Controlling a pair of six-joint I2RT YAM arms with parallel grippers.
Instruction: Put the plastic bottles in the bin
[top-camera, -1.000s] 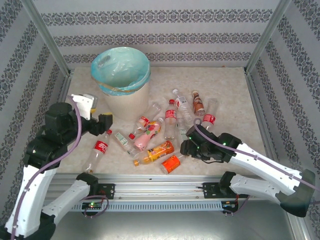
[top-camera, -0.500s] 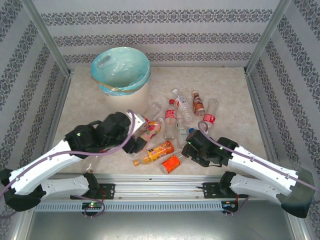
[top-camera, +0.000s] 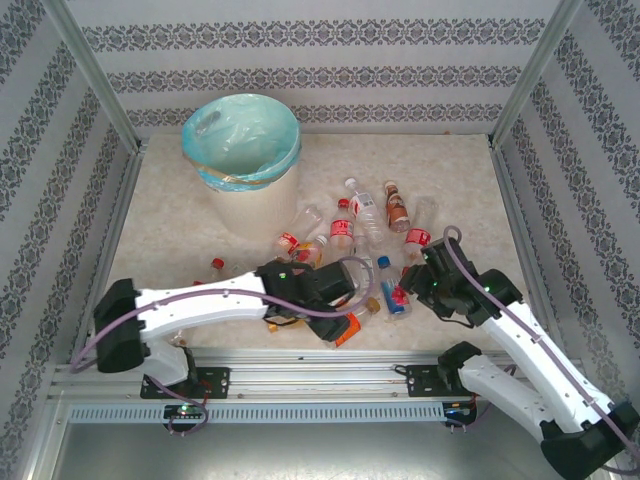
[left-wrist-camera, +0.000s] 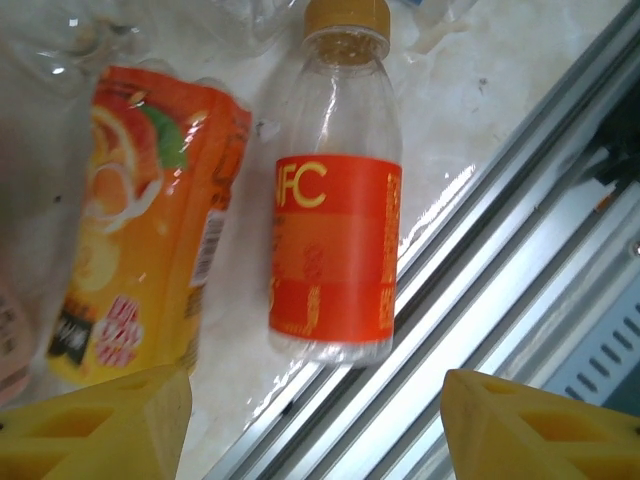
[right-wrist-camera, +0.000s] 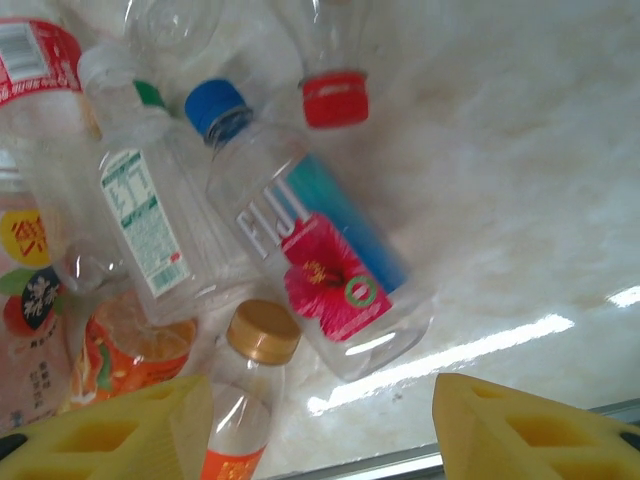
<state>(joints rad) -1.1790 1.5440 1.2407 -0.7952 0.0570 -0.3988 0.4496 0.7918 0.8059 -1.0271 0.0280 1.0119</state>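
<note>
The left hand (left-wrist-camera: 318, 425) is spread wide and holds nothing. Its yellow fingertips (left-wrist-camera: 105, 420) frame the orange-labelled NFC bottle (left-wrist-camera: 335, 250), which lies on the desk (left-wrist-camera: 470, 110) just ahead of the hand, gold cap pointing away. An orange-juice bottle (left-wrist-camera: 150, 220) lies close on that bottle's left. The desk's aluminium rail (left-wrist-camera: 500, 290) runs to the hand's right.

The right hand (right-wrist-camera: 312, 430) is also wide open and empty. The blue-capped Fiji bottle (right-wrist-camera: 320, 270) lies just ahead of it, between its fingers, with a white-labelled clear bottle (right-wrist-camera: 150, 230) against the Fiji bottle's left side.

Other plastic bottles (top-camera: 345, 225) lie scattered beyond both hands. The bin (top-camera: 250, 205) stands well beyond the left hand and off to its left.
</note>
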